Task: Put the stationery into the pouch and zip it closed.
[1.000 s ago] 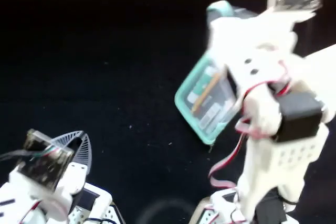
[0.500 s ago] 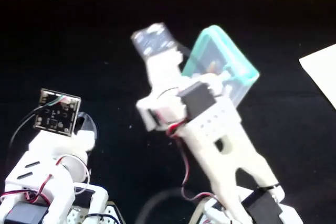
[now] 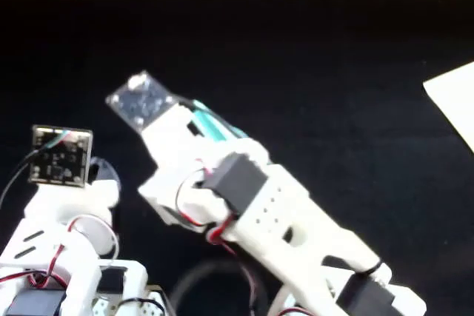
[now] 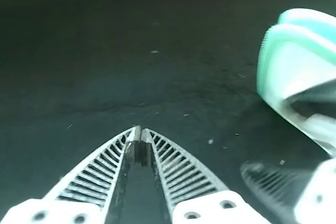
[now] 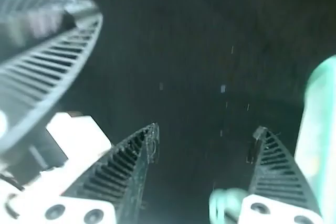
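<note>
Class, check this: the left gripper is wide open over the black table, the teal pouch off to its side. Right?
No: the left wrist view shows the left gripper shut, not open. It is over the black table, the teal pouch off to its side.

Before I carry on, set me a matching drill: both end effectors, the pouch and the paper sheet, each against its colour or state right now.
Things:
1. left end effector
2. right end effector
3. pouch
4. sheet of paper

Colour or state:
A. teal
B. open, tips apart with nothing between them
C. white, at the right edge of the high view
D. shut, tips meeting

Pairs: 1-D, 2-B, 3-A, 4-C.
</note>
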